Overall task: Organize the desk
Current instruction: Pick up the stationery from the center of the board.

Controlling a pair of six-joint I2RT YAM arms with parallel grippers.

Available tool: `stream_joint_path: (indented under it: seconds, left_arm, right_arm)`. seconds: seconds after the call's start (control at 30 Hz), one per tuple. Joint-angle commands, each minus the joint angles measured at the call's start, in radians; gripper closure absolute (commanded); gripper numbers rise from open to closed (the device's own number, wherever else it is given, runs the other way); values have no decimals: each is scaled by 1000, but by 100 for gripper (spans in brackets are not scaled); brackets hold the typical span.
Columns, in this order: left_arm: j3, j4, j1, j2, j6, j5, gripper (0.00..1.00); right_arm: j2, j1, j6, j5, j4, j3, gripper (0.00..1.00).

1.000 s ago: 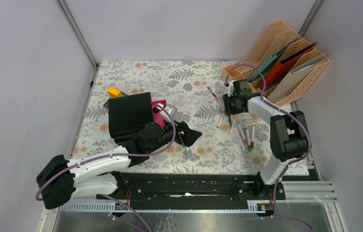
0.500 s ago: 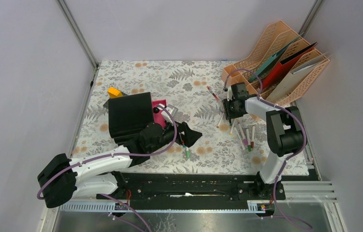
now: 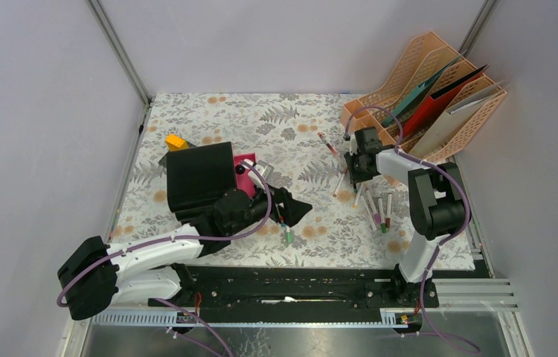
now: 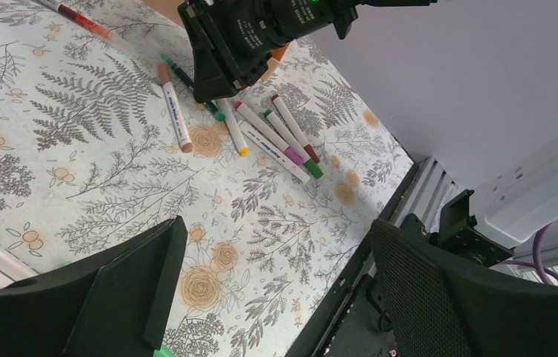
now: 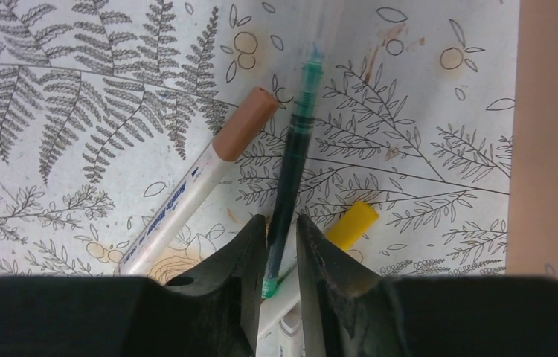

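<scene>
The desk (image 3: 291, 119) is a cloth-covered top printed with ferns and orange flowers. My right gripper (image 3: 352, 169) is down on it beside the file rack. In the right wrist view its jaws (image 5: 281, 223) are closing on a thin green pen (image 5: 294, 149) that lies on the cloth. A brown-capped marker (image 5: 242, 126) lies to the pen's left and a yellow-capped one (image 5: 352, 223) to its right. My left gripper (image 3: 291, 212) hovers open mid-desk, nothing between its fingers (image 4: 274, 238).
A peach file rack (image 3: 440, 97) with folders stands at the back right. Several markers (image 3: 377, 210) lie near the right arm, and a red pen (image 3: 326, 143) farther back. A black holder (image 3: 200, 178), pink item (image 3: 245, 167) and orange block (image 3: 176, 141) sit left. The black rail (image 3: 291, 286) runs along the front.
My right gripper has moved down slightly over the pens and narrowed its jaws around the green pen. The left arm has stayed put.
</scene>
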Motion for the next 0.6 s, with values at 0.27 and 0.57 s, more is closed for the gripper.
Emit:
stream_joint_path:
  seconds: [0.27,0.57]
  left_arm:
    - [-10,135,-4,34,-32,53,1]
    - [-24,263,-3,100,-96,110,1]
  right_arm:
    - [56,-8,11,19,-13,8,89]
    - [-144,-51,55,-180,63,-49,95]
